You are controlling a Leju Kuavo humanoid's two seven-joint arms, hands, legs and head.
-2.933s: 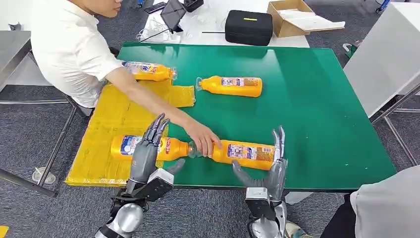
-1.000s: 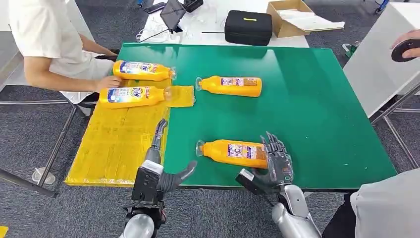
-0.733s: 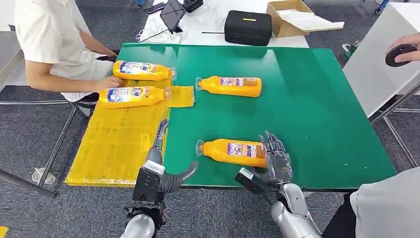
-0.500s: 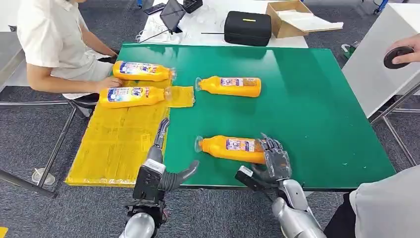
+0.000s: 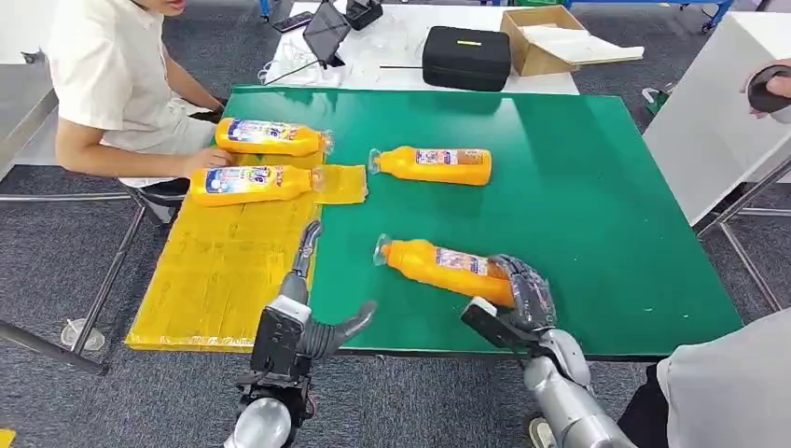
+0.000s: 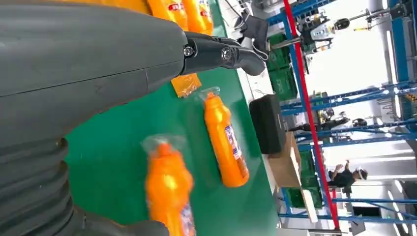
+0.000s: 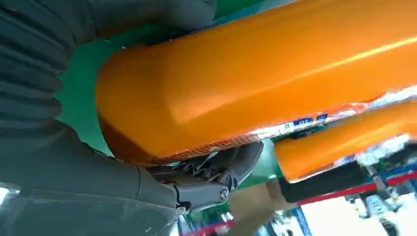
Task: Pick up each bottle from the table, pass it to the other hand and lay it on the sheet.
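Observation:
My right hand (image 5: 522, 297) grips the base end of an orange bottle (image 5: 438, 266) near the table's front edge; the bottle is angled with its capped end on the green table (image 5: 578, 187). The same bottle (image 7: 255, 73) fills the right wrist view, with fingers (image 7: 216, 172) curled under it. My left hand (image 5: 303, 299) is open at the front edge beside the yellow sheet (image 5: 224, 271), holding nothing. A second orange bottle (image 5: 431, 164) lies on the table further back, also seen as bottle (image 6: 225, 142). Two more bottles (image 5: 270, 136) (image 5: 247, 180) lie on the sheet.
A person in a white shirt (image 5: 112, 65) sits at the sheet's far left with a hand by the bottles there. A black case (image 5: 466, 56) and a cardboard box (image 5: 541, 37) stand behind the table. Another person's hand (image 5: 770, 89) holds a dark object at right.
My right hand has closed on the near bottle and turned it, so it now lies at an angle. My left hand has stayed put. The person moved a bottle up the sheet.

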